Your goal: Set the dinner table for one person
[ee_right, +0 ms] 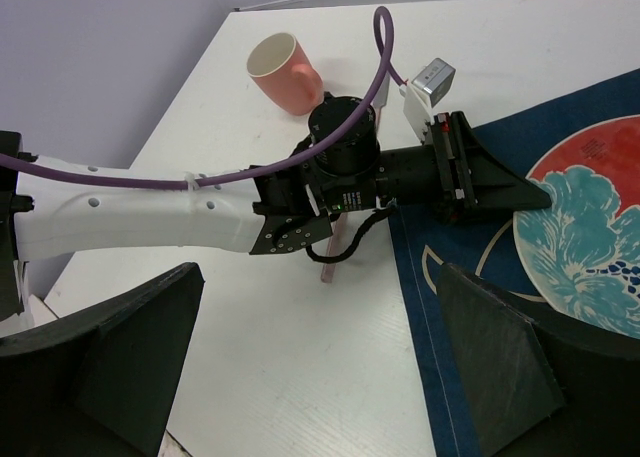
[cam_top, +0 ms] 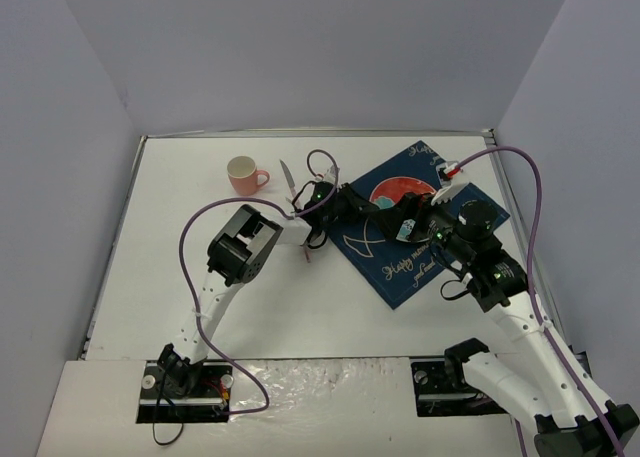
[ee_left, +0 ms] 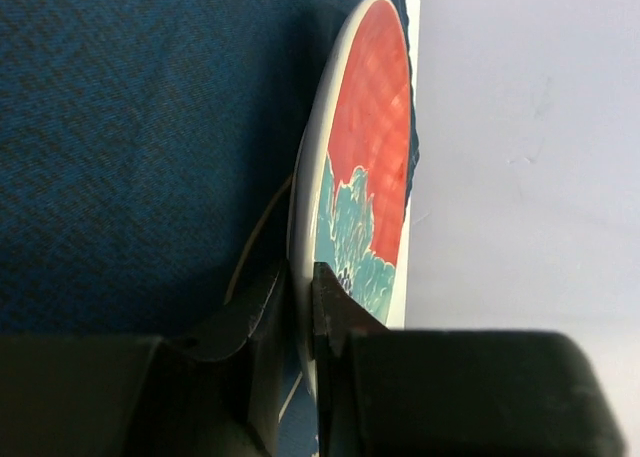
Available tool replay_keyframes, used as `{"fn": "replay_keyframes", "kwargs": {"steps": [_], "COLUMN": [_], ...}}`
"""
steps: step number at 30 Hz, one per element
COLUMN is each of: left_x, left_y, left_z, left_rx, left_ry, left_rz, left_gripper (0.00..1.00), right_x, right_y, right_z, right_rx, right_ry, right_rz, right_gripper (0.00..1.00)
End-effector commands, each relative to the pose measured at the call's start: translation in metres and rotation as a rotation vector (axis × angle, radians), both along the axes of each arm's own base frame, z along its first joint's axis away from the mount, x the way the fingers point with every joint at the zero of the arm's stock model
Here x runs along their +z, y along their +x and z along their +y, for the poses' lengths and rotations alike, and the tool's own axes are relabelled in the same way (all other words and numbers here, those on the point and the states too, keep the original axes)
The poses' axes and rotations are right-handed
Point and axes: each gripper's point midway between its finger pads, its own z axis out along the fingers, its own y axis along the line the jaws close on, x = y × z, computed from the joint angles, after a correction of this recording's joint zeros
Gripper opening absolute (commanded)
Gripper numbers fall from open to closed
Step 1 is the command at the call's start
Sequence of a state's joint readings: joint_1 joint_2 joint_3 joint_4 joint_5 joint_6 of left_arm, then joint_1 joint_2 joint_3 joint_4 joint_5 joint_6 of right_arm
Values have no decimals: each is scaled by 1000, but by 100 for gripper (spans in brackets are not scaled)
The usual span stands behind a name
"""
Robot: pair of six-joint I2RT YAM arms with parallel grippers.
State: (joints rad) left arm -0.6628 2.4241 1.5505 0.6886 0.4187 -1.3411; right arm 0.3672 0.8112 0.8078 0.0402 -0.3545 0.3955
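Two hands are at work over the white bench (cam_top: pixel 180 207), the dinner table of the task, which fills the walled enclosure ahead of the arm bases. The left hand (ee_left: pixel 300 277) is clenched on the rim of a red-and-teal plate (ee_left: pixel 370 127), with one finger on each face of the edge. The plate is on or just over a navy cloth (cam_top: pixel 400 267) spread at about three o'clock of the bench centre. The right hand (ee_right: pixel 318 307) is released, its fingers spread wide and nothing held, near the plate at about five o'clock of it.

Positioning of the plate on the cloth is judged to be the step in hand. The next move would call for the plate to be laid flat near the cloth's middle and the left hand's clamp let go without the cloth being dragged. A knife (cam_top: pixel 287 182) at about nine o'clock of the plate and a pink mug (cam_top: pixel 243 175) at ten o'clock are yet to be brought beside it.

Much of the plate is covered by both arms in the top view. Whether its gripped edge is lifted off the cloth cannot be told. A thin pink object (cam_top: pixel 306 255) under the left wrist cannot be identified.
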Motion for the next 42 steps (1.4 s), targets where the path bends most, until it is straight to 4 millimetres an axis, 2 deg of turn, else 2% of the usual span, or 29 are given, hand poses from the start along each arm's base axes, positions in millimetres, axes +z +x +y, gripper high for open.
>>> {"fn": "replay_keyframes", "kwargs": {"steps": [1,5,14,19,21,25,27,31,37,40,42], "left_x": [145,140,133,131,124,121,119,132,136,157,162], "left_y": [8,7,5,3,2,2,2,-2,-11,-20,-21], "left_z": [-15,-13,-9,-2,1,11,16,29,64,95,128], "left_rx": [-19,-12,-6,-1,1,25,32,43,53,66,67], "left_ry": [-283,-264,-204,-108,-60,36,83,160,386,511,602], "left_rz": [-279,-271,-254,-275,-264,-257,-270,-307,-348,-391,-392], "left_gripper": [22,41,57,69,73,90,94,97,97,97,97], "right_x": [21,21,23,24,25,26,27,30,35,36,39], "right_y": [3,2,0,-1,-2,-2,-2,-1,3,4,5], "right_z": [-3,-3,-3,-5,-5,-6,-7,-11,-11,-13,-13], "right_rx": [-15,-14,-12,-18,-20,-20,-25,-42,-43,-48,-45], "right_ry": [24,24,29,30,29,30,25,6,-18,-36,-48], "right_rz": [-80,-81,-90,-96,-101,-104,-109,-120,-127,-139,-151], "right_gripper": [100,100,100,100,100,100,100,100,100,100,100]}}
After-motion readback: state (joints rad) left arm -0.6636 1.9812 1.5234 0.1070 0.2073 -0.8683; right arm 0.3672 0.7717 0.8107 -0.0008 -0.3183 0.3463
